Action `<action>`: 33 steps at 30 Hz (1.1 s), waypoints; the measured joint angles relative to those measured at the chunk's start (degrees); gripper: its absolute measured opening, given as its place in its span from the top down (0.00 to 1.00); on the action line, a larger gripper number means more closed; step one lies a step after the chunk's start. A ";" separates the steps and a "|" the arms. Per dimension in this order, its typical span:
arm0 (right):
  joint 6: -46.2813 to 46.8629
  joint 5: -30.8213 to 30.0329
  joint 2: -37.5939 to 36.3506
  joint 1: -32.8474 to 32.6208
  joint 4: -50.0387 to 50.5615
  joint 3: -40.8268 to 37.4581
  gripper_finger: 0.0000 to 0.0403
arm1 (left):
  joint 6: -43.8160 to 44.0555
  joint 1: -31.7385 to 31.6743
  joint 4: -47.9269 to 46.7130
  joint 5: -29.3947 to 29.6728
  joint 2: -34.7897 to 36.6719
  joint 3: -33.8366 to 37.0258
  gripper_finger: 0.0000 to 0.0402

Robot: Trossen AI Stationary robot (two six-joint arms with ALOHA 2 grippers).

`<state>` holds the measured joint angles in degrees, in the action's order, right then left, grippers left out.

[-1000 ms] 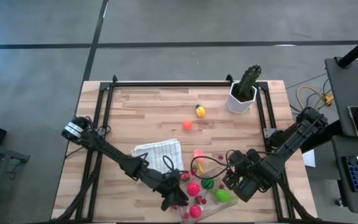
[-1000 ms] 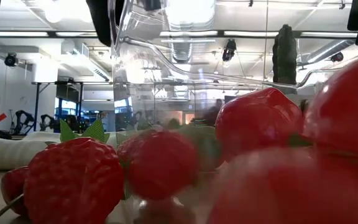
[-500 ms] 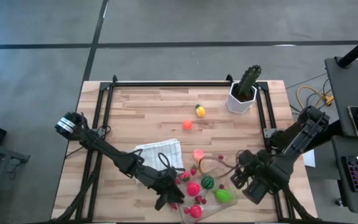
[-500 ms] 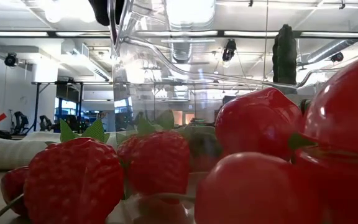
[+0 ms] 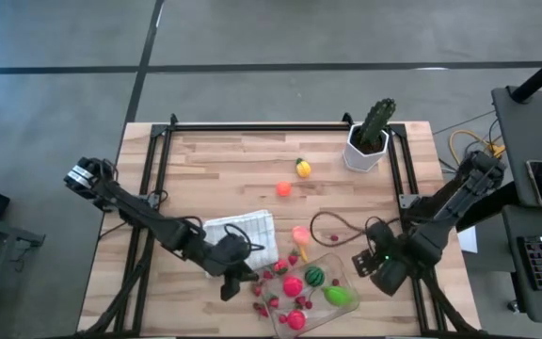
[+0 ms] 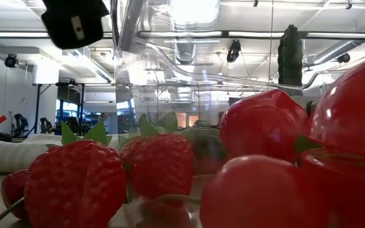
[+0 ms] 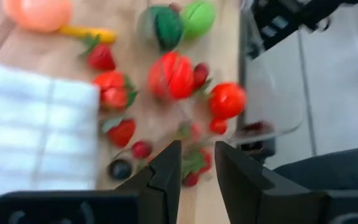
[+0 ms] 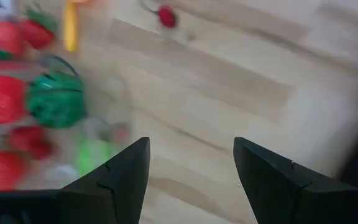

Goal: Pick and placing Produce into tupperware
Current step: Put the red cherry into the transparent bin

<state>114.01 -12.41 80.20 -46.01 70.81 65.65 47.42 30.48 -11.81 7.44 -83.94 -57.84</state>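
The tupperware (image 5: 344, 268), clear and shallow, lies near the table's front edge and holds a pink fruit (image 5: 293, 285), a small watermelon (image 5: 315, 277), a green fruit (image 5: 337, 295) and red ones. Strawberries (image 5: 273, 271) and berries lie on the wood at its left side. A yellow piece (image 5: 302, 168), an orange one (image 5: 283, 188) and a pink one (image 5: 299, 233) lie farther back. My left gripper (image 5: 231, 290) hangs shut above the table, left of the strawberries (image 7: 122, 132). My right gripper (image 5: 384, 276) stands open right of the tupperware, over bare wood (image 8: 229, 93).
A white checked cloth (image 5: 243, 231) lies just behind my left gripper. A cactus in a white pot (image 5: 368, 141) stands at the far right corner. A dark cord loop (image 5: 332, 224) lies behind the tupperware. Bare wood fills the far left of the table.
My left gripper has drawn back from the tupperware toward the table's left edge. My right gripper has moved away from the tupperware toward the right edge. In the low view a strawberry beside the tupperware was blurred and now lies still.
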 joint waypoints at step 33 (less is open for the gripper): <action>-34.13 11.16 -2.71 25.04 -35.27 -24.79 0.49 | 3.15 2.36 -4.38 0.25 6.95 12.27 0.80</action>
<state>79.88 -1.25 77.49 -20.98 35.54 40.86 50.57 32.84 -16.19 7.69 -76.99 -45.57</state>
